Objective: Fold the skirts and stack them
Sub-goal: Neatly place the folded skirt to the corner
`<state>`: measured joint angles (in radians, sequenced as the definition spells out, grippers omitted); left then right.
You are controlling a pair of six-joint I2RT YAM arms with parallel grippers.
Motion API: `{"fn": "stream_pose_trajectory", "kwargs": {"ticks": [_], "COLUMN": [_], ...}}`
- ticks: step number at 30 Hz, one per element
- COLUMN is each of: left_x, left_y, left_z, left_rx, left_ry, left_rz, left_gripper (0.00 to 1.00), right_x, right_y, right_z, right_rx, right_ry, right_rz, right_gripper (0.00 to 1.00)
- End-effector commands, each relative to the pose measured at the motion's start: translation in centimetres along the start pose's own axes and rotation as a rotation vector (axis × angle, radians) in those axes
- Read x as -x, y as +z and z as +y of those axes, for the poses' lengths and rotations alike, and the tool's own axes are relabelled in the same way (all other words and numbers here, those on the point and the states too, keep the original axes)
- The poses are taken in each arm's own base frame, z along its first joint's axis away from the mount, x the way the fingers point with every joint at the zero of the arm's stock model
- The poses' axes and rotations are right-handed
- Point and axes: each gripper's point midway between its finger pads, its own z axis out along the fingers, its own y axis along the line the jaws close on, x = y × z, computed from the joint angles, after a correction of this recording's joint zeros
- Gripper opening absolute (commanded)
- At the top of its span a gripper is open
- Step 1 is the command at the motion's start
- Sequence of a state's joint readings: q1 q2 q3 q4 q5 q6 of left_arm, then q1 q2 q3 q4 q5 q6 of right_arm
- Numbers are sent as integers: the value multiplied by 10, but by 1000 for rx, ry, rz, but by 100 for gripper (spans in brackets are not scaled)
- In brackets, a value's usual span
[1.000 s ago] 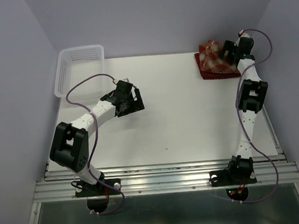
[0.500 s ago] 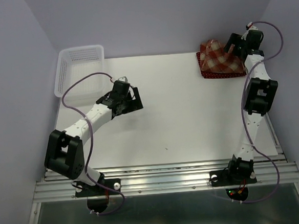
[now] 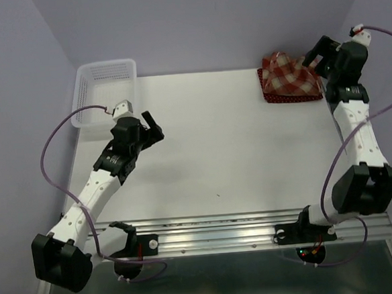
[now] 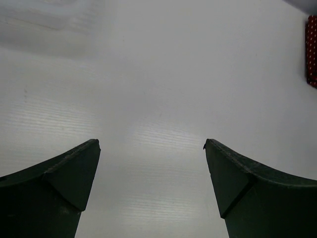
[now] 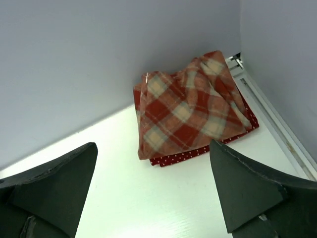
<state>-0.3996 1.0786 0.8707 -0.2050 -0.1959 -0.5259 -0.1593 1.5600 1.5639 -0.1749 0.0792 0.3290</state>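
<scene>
At the far left corner the white plastic mesh basket [image 3: 104,79] stands on the white table [image 3: 250,150], with no cloth visible in it. Just in front of it, the left gripper [image 3: 153,125] has swung back from the middle of the table toward the basket side; its jaws stand released and wide, with only bare tabletop between them in the left wrist view [image 4: 151,143].

At the far right corner lies the pile: the red-and-cream plaid cloth skirt [image 3: 288,73] sits on top, somewhat humped rather than flat, over dark red cloth with tiny white dots [image 3: 290,98] that shows as a rim beneath it. Whether that rim is one dotted skirt or two cannot be told.

The right gripper [image 3: 313,59], which was down over the plaid a second ago, has lifted off and drawn back to the right, jaws spread and holding nothing. With both arms retreating empty, the stacking looks done or nearly so.
</scene>
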Motion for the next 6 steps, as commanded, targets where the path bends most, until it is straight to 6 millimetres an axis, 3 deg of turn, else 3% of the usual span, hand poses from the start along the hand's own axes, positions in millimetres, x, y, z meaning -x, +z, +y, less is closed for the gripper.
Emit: {"fn": "stream_pose_trajectory", "kwargs": {"ticks": [1,2,3,5,6], "left_x": [41,45,50,52,53], "left_y": [-12,-15,-17,-19,-22], "left_z": [16,19,23,23,22], "left_rx": [36,42,45,39,29], "left_ry": [-89,-105,-127,-143,-148], "left_rz": [-183,-203,-229,-240,-243], "left_gripper": [99,99,99,99,99], "right_x": [-55,-63,-58,-77,-75], "right_y": [-45,-55,-70,-78,-81], "right_z": [-19,-22,-23,-40,-44], "right_rx": [5,9,16,-38,-54], "right_ry": [90,92,86,62,28], "right_rz": [49,48,13,26,19], "right_gripper": [100,100,100,100,100]}}
